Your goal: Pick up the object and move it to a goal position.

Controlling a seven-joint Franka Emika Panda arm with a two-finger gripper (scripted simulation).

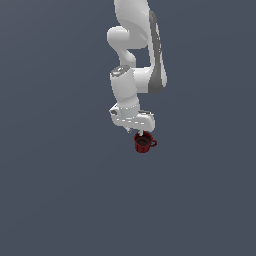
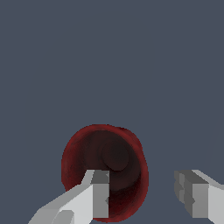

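— Dark red, that mug (image 1: 143, 143): it sits upright on the grey floor (image 1: 60, 200), directly under the arm (image 1: 135, 55), handle toward the exterior view's right.
— Anything inside?
— Only a dark hollow (image 2: 109, 157), seen from the wrist.
— And the gripper (image 2: 144, 192)?
— Spread wide. One finger (image 2: 98, 197) overlaps the mug's mouth, the other stands outside; contact I cannot tell. The handle shows only from outside.

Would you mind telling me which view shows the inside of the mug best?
The wrist view: it looks into the mug, whose dark inside fills much of the frame, though one finger of the open claw covers part. In the exterior view the mug is tiny; its handle shows on the exterior view's right.
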